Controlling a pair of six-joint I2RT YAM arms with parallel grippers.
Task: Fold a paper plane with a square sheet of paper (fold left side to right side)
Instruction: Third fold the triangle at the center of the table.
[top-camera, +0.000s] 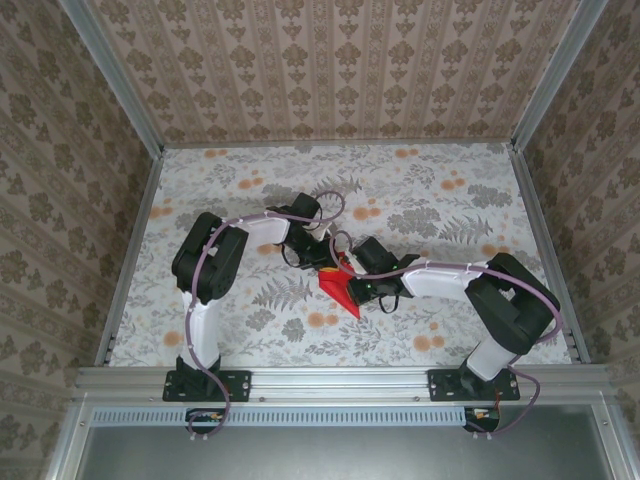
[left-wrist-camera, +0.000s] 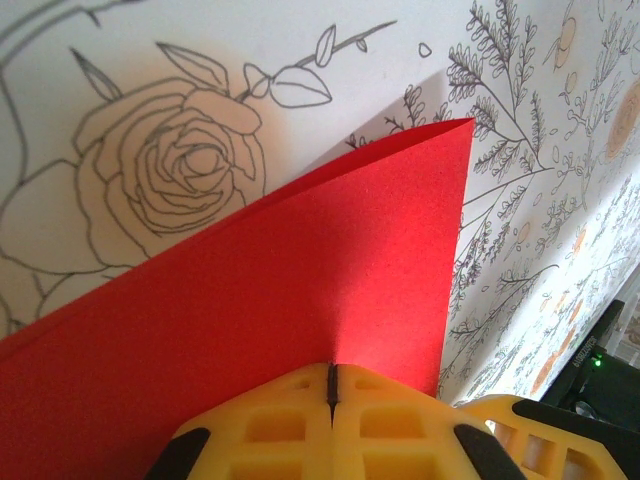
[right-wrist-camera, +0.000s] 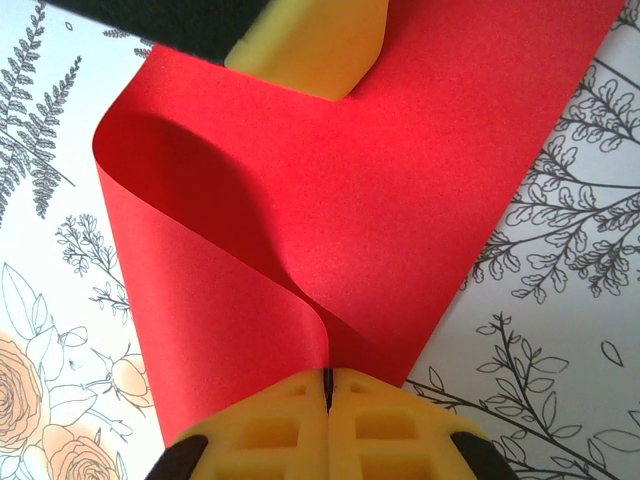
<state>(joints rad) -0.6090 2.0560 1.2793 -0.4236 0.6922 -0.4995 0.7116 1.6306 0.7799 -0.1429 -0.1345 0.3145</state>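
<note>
Left hand (left-wrist-camera: 331, 385) and right hand (right-wrist-camera: 328, 387) pinch red sheet (left-wrist-camera: 300, 270).

Back wall (top-camera: 340, 70), side walls – beige damask wallpaper, vertical stripes. Pale tablecloth (top-camera: 430, 190) over table – grey ferns, orange flower blotches. Aluminium post (top-camera: 112, 70) at each back corner, metal rail (top-camera: 340, 380) along near edge. Soft even light

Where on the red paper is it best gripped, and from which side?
An outer edge, edge-on from the side: the red paper is thin and bowed over, so only its edges offer a pinch. The right gripper and left gripper each sit shut on one.
</note>
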